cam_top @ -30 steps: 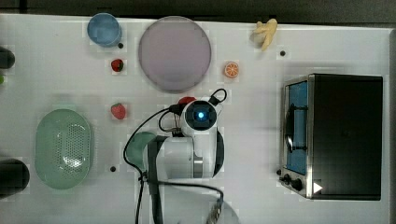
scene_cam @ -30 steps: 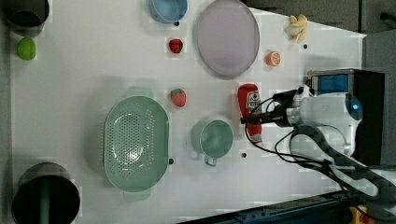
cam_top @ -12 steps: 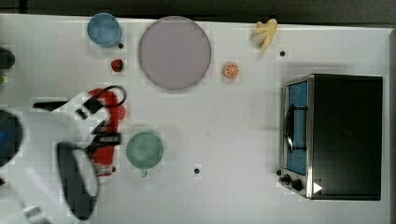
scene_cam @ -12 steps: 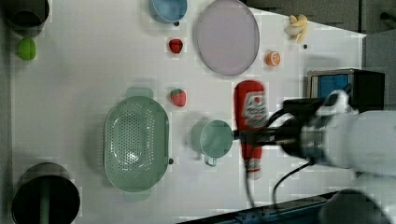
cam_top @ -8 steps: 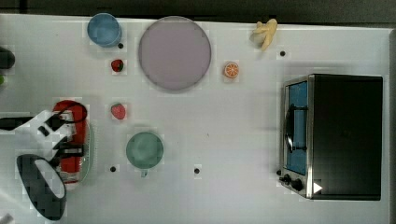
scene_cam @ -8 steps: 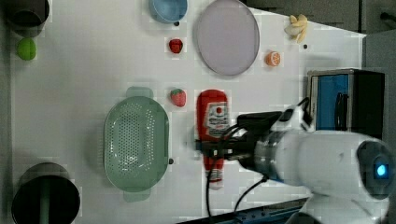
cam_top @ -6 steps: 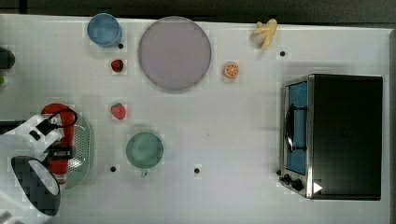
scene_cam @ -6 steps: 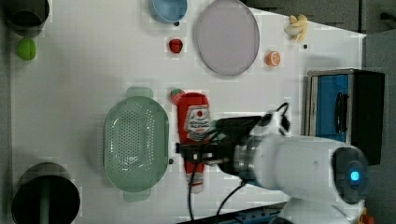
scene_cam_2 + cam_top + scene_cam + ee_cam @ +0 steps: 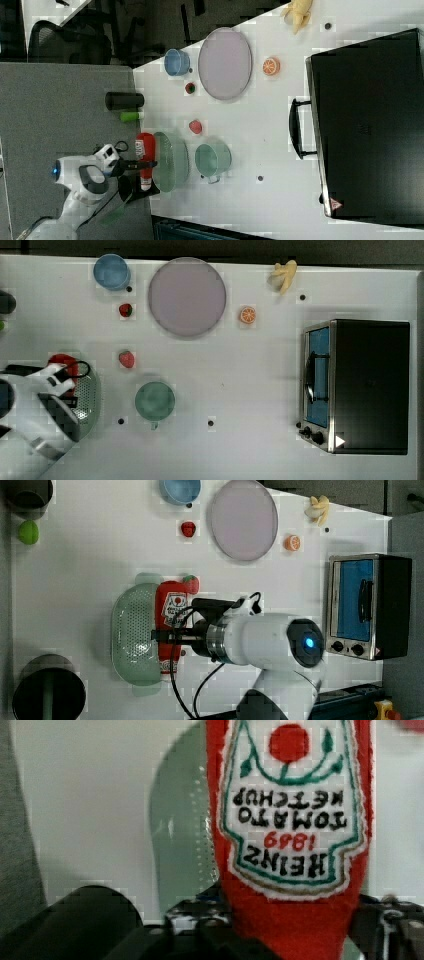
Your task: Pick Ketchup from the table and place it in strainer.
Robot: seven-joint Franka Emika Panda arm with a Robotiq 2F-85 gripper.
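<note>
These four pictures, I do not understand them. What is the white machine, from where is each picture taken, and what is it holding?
The white machine is a robot arm. Three cameras off the arm look at the white table; the fourth sits on the wrist, close to the gripper. The gripper holds the Ketchup, a red bottle with a white label, at the strainer, a pale green basket with holes. Also on the table: a green cup, a lilac plate, a blue cup, two strawberries, an orange slice, bananas and a small oven.
</note>
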